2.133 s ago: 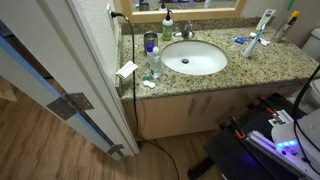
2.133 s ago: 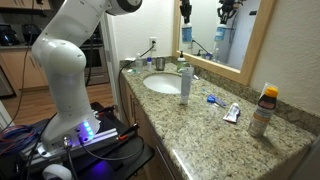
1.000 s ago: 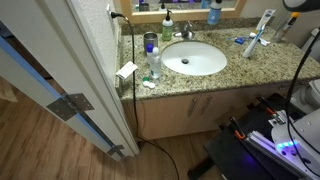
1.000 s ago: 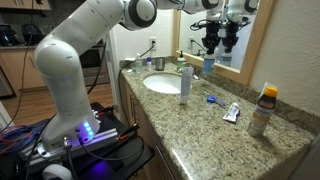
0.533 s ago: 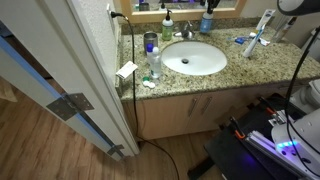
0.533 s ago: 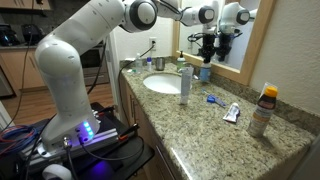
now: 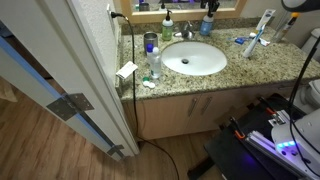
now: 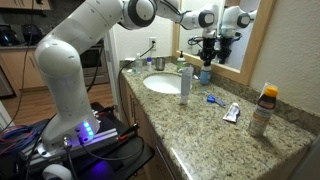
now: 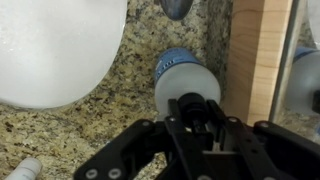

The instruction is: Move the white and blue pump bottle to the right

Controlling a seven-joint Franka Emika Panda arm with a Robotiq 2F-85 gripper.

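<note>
The white and blue pump bottle stands upright at the back of the granite counter, against the mirror frame and to the right of the faucet. It also shows in an exterior view. In the wrist view I look down on its white and blue top. My gripper is straight above it, with its fingers opening around the dark pump head. The gripper shows above the bottle in both exterior views.
The white sink lies left of the bottle. A clear bottle with a blue cap and a dark cup stand by the sink. A toothbrush, a tube and an orange-capped bottle are further right.
The arm came into view holding the pump bottle. Over the last second it lowered the bottle to the counter by the mirror frame.
</note>
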